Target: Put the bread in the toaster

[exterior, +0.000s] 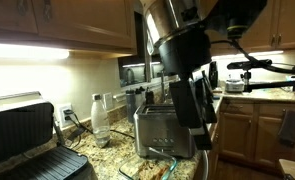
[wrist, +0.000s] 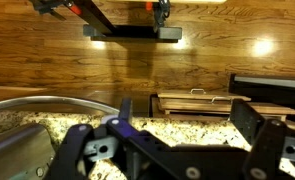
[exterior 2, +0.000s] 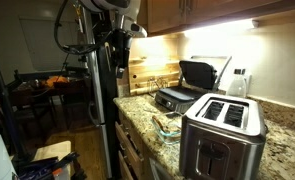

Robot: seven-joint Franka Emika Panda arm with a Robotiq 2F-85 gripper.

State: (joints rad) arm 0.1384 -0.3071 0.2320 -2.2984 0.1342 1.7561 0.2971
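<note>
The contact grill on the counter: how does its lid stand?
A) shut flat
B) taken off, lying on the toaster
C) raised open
C: in an exterior view the lid of the contact grill stands tilted up behind its lower plate.

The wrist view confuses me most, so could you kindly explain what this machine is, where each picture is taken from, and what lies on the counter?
The machine is a single robot arm ending in a two-fingered gripper. Two pictures come from cameras standing in the kitchen, looking at the arm from different places. The third comes from a camera on the wrist, looking down past the fingers at the wooden floor and the edge of the counter. On the granite counter stand a steel toaster with slots on top, an open black contact grill and a clear bottle. The gripper is open and holds nothing. I cannot pick out the bread with certainty in these pictures.
</note>
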